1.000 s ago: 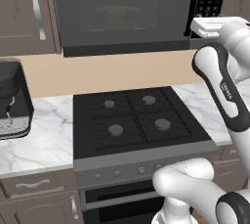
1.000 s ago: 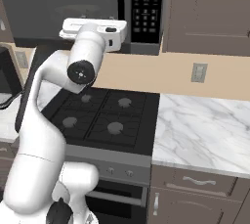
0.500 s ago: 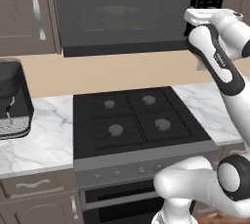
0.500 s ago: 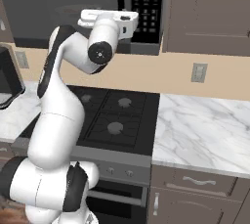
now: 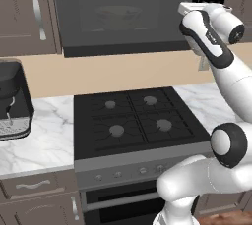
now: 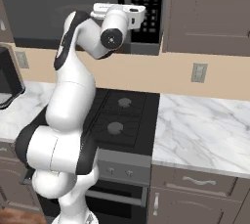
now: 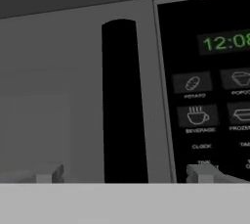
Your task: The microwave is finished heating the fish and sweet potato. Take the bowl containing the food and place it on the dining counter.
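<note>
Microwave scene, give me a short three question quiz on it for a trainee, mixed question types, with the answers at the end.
1. True or false: the microwave door is shut.
2. Multiple choice: the gripper with its two fingers faces A) the stove burners, B) the microwave's dark door handle beside the button panel, C) the wall outlet.
3. Fill in: through the tinted glass a faint ____ shows inside the microwave.

Key:
1. True.
2. B; the fingers are spread apart, holding nothing.
3. bowl.
</note>
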